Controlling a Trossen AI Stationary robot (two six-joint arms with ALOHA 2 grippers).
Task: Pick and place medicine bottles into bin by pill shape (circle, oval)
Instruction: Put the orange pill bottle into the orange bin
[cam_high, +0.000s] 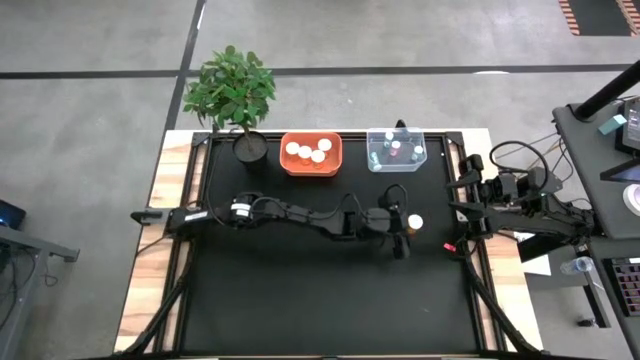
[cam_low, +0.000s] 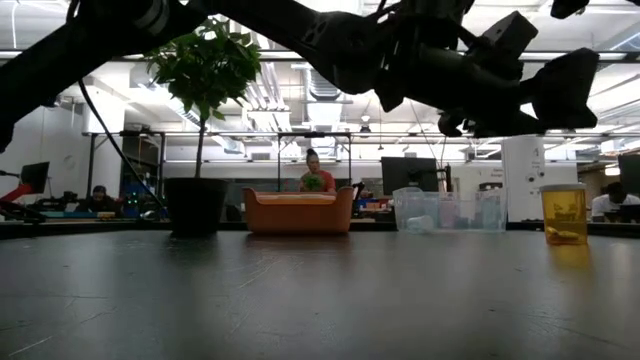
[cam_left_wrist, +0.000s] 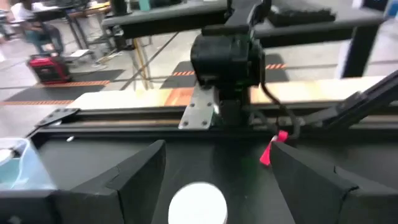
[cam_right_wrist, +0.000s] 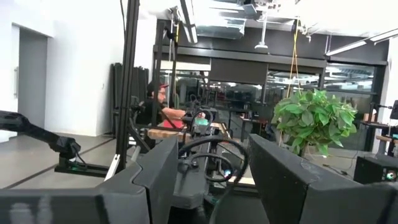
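We see bare mat (cam_high: 330, 290) all along the near side of the bottle (cam_high: 414, 222). Beyond the bottle, the orange bin (cam_high: 311, 153), clear bin (cam_high: 396, 150) and plant (cam_high: 233, 95) line the far edge. The left arm (cam_high: 290, 215) stretches across the mat beside the bottle, barring passage there.

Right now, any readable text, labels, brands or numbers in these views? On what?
Readable text: none.
Amber bottle standing on the mat: any label is too blurred to read.
Bottles in the orange bin and clear bin: too small to read.
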